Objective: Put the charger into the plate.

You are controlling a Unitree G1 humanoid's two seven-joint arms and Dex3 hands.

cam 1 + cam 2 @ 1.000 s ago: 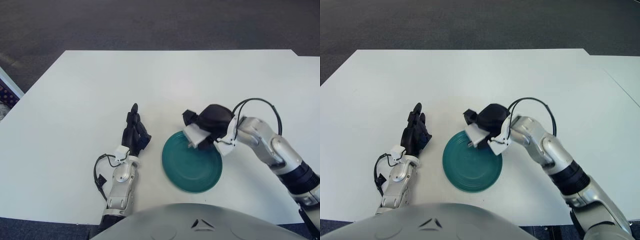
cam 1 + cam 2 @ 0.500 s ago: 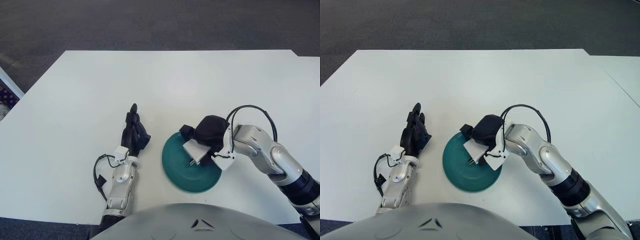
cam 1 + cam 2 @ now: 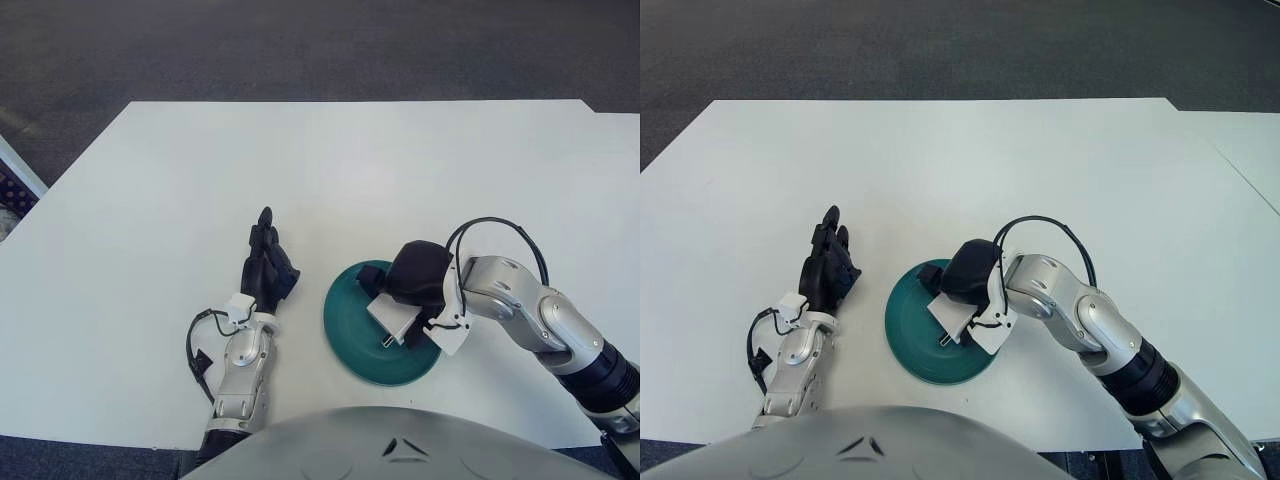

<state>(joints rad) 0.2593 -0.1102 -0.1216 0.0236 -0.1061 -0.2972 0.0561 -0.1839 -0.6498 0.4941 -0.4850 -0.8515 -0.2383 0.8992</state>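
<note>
White charger (image 3: 392,317) inside plate (image 3: 345,330) rim.

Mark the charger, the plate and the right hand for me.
charger (image 3: 393,314), left eye view, white body.
plate (image 3: 345,325), left eye view, bare left part.
right hand (image 3: 412,280), left eye view, black middle of the hand.

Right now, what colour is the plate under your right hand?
Teal green all over, no pattern. The plate shows best in the left eye view, partly covered by the right hand.
</note>
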